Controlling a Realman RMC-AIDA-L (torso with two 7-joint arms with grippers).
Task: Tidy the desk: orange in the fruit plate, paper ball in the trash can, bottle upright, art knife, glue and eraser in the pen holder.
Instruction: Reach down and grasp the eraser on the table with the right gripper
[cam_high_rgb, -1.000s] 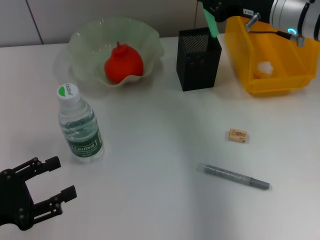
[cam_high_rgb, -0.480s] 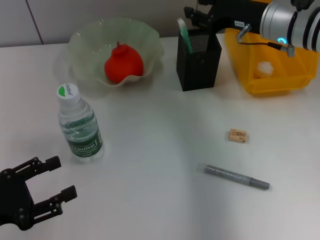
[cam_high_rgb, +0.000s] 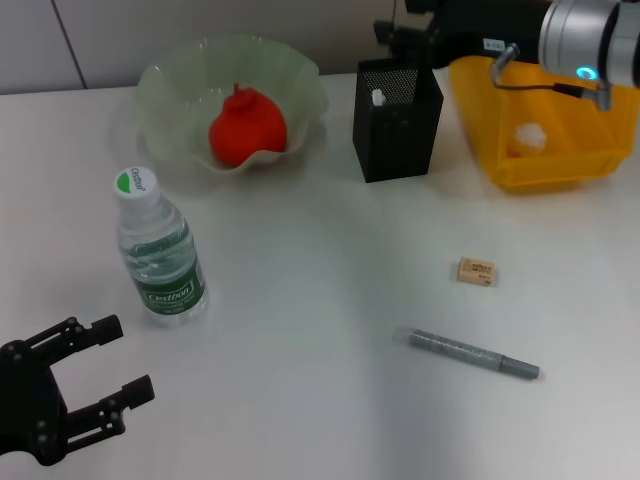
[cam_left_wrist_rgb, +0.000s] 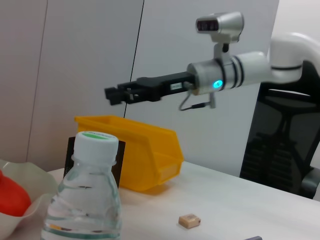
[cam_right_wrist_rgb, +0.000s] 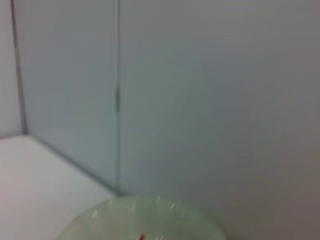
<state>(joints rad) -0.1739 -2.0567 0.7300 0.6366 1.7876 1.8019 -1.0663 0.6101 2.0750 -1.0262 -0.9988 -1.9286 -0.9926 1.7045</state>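
From the head view, the orange (cam_high_rgb: 247, 128) sits in the fruit plate (cam_high_rgb: 170, 80) and the paper ball (cam_high_rgb: 528, 135) lies in the trash can (cam_high_rgb: 560, 150), both where the task wants them. The bottle (cam_high_rgb: 157, 250) stands upright on the tabletop (cam_high_rgb: 320, 290). The pen holder (cam_high_rgb: 397, 117) shows a small white tip inside; what it belongs to I cannot tell. The right tool (cam_high_rgb: 395, 35) hovers just behind and above the holder, empty as far as shows; how far its jaws stand apart I cannot tell. The eraser (cam_high_rgb: 476, 271) and a grey pen-like stick (cam_high_rgb: 474, 354) lie loose, so those steps look undone. The left tool (cam_high_rgb: 85, 375) rests low near the bottle, jaws spread, holding nothing, probably parked.

The left wrist view shows the bottle (cam_left_wrist_rgb: 85, 200) close, the right tool (cam_left_wrist_rgb: 112, 93) well above the trash can (cam_left_wrist_rgb: 145, 155), and the eraser (cam_left_wrist_rgb: 189, 220) beyond.

The right wrist view shows only the fruit plate (cam_right_wrist_rgb: 145, 220) rim below a wall.
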